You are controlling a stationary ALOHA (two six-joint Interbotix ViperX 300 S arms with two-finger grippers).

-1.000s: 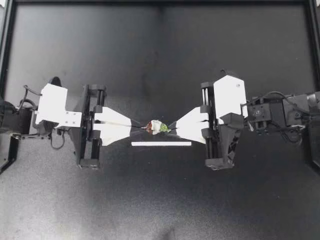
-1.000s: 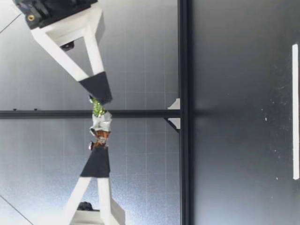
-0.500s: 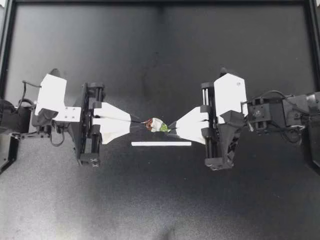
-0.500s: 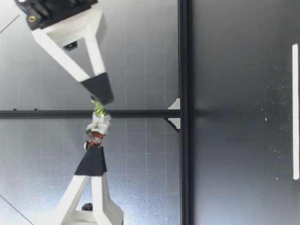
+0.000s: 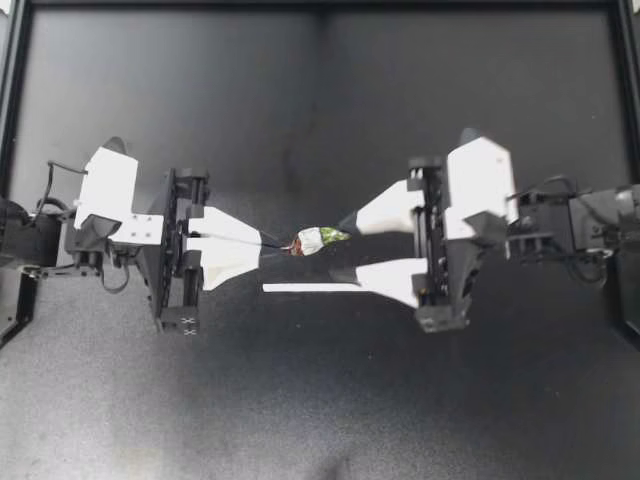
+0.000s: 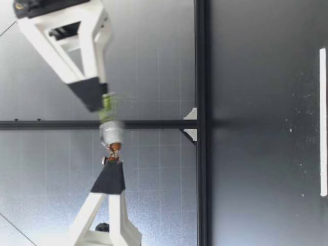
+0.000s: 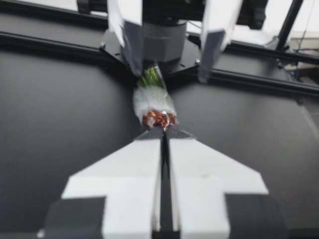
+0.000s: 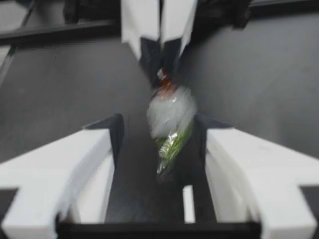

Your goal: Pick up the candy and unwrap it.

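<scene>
My left gripper [image 5: 272,243] pinches the brown twisted end of the candy [image 5: 315,239], so the candy hangs in the air above the table [image 5: 320,110]. My right gripper [image 5: 340,247] is wide open around the green end and grips nothing. I judge the wrapper is not yet open.
</scene>
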